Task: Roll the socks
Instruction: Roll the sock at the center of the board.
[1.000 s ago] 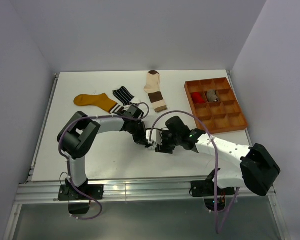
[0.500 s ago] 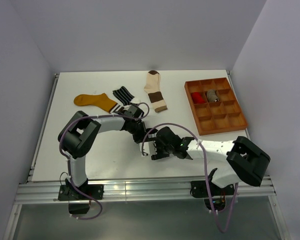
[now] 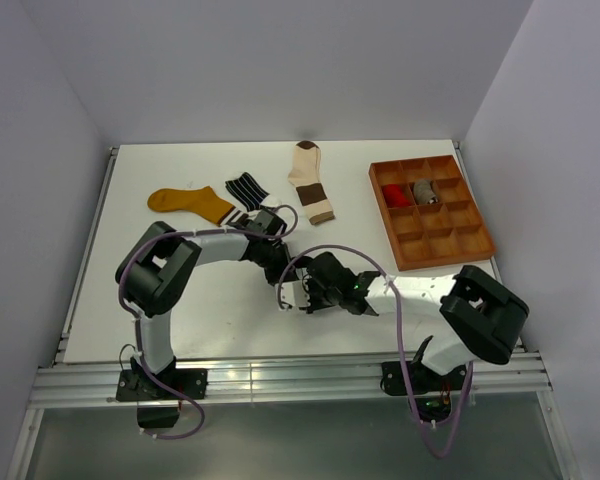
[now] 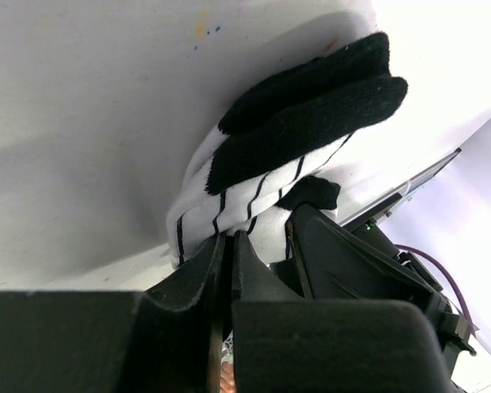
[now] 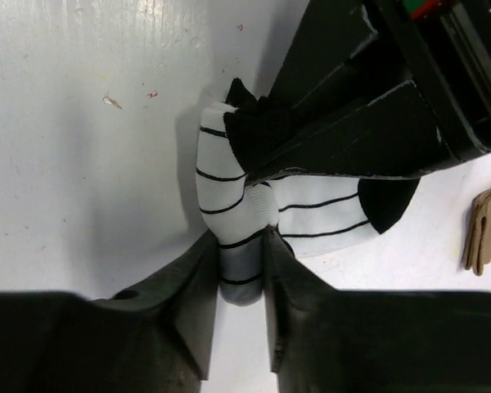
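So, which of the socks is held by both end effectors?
The white sock with thin black stripes: left end effector and right end effector both pinch it. Mustard sock, black-striped sock and cream sock lie free.

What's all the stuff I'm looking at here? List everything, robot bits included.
white striped sock: one, white with black stripes and black ends, bunched mid-table
mustard sock: one, yellow, flat, far left
black striped sock: one, black and white, right of the mustard sock
cream sock: one, cream with brown, far middle
tray: one, orange-brown, right side
red item: one, in a tray compartment
grey item: one, in the neighbouring compartment
table: one, white
left gripper: black, pinching the white striped sock
right gripper: black, pinching the same sock
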You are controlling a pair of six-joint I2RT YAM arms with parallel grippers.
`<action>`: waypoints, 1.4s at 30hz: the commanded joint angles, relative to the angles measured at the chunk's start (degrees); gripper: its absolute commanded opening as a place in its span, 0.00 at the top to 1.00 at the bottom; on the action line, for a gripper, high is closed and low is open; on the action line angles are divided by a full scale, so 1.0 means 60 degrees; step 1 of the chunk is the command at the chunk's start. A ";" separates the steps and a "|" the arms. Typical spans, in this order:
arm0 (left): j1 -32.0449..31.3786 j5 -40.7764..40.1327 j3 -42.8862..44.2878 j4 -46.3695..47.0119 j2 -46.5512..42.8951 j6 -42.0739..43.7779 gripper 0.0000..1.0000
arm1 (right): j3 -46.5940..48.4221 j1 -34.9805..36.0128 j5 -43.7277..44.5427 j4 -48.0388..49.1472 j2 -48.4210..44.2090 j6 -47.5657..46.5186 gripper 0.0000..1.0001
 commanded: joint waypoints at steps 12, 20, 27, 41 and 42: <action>0.0393 -0.0165 -0.1860 0.2175 -0.0797 -0.0851 0.76 | 0.3027 -0.1518 -0.3405 -0.4875 0.1601 0.0538 0.78; 0.0379 -0.0604 -0.3047 0.3657 -0.1456 -0.1716 0.72 | 0.4665 -0.2982 -0.4827 -0.7233 0.3124 0.0172 0.78; 0.0247 -0.1103 -0.3413 0.4463 -0.1779 -0.2053 0.72 | 0.6380 -0.3671 -0.5677 -0.9138 0.4999 0.0156 0.78; -0.0002 -0.2947 -0.4512 0.5928 -0.2729 -0.1878 0.65 | 0.7495 -0.3965 -0.4478 -0.9477 0.6597 0.1738 0.81; -0.0017 -0.3137 -0.4687 0.5958 -0.2847 -0.1849 0.64 | 0.7525 -0.3965 -0.4317 -0.9476 0.6641 0.1768 0.81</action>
